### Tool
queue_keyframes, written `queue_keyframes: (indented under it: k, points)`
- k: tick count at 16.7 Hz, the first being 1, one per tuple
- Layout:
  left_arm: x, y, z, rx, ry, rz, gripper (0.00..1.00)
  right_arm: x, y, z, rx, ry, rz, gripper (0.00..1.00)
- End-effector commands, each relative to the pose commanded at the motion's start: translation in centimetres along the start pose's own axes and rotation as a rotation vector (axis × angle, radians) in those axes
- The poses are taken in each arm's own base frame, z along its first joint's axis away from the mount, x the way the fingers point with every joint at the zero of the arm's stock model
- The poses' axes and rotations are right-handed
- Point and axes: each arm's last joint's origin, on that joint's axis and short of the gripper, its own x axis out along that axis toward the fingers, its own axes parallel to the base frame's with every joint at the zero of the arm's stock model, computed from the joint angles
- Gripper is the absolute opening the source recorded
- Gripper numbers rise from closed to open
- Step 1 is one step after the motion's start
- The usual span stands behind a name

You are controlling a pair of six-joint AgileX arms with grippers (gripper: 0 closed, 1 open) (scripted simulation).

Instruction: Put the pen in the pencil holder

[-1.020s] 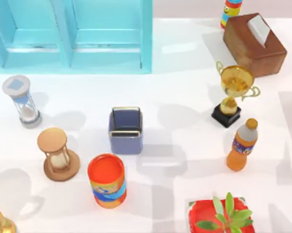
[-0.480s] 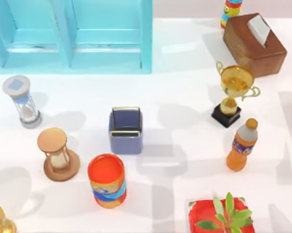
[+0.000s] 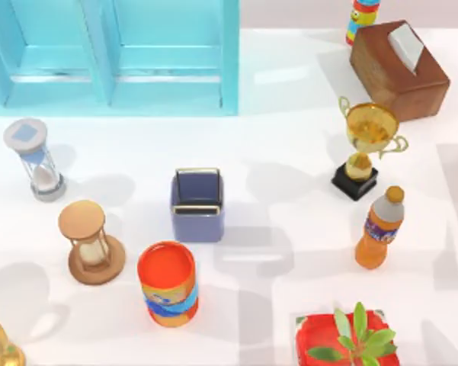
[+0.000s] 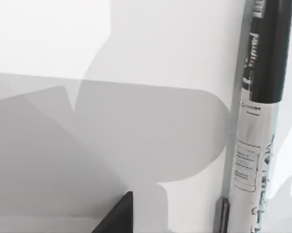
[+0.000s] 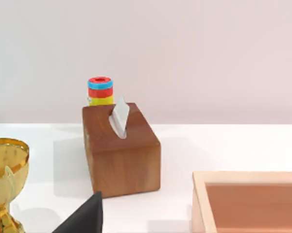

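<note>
The pen (image 4: 260, 111) fills the left wrist view from close up: a black barrel with a pale grey-white printed section, stretched over the white table beside its own shadow. A dark corner of my left gripper (image 4: 117, 217) shows at the frame's edge, apart from the pen. The pencil holder (image 3: 197, 204), a blue-grey square box with a metallic rim and inner divider, stands upright mid-table in the top view. A dark tip of my right gripper (image 5: 85, 216) shows in the right wrist view, facing the wooden tissue box (image 5: 120, 148).
Around the holder stand an orange-red can (image 3: 167, 283), a wooden hourglass (image 3: 91, 242) and a grey hourglass (image 3: 35, 158). Right of it are a gold trophy (image 3: 368, 145), an orange bottle (image 3: 379, 227), the tissue box (image 3: 398, 69) and a red planter (image 3: 343, 339). A turquoise cabinet (image 3: 110, 53) lines the back.
The grey shadows on the table right of the pencil holder have shifted slightly. The gold object at the bottom-left edge sits a little lower. The task's objects on the table have not moved.
</note>
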Motion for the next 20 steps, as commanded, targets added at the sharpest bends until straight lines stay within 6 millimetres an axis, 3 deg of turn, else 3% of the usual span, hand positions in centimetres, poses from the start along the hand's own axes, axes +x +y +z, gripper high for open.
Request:
queue_keyframes:
  k: [2,15,20]
  points:
    - [0.00,0.00,0.00,0.000,0.000,0.000,1.00,0.00,0.00,0.00,0.000,0.000,0.000,1.00]
    - [0.00,0.00,0.00,0.000,0.000,0.000,0.02,0.00,0.00,0.00,0.000,0.000,0.000,1.00]
    - [0.00,0.00,0.00,0.000,0.000,0.000,0.00,0.00,0.00,0.00,0.000,0.000,0.000,1.00]
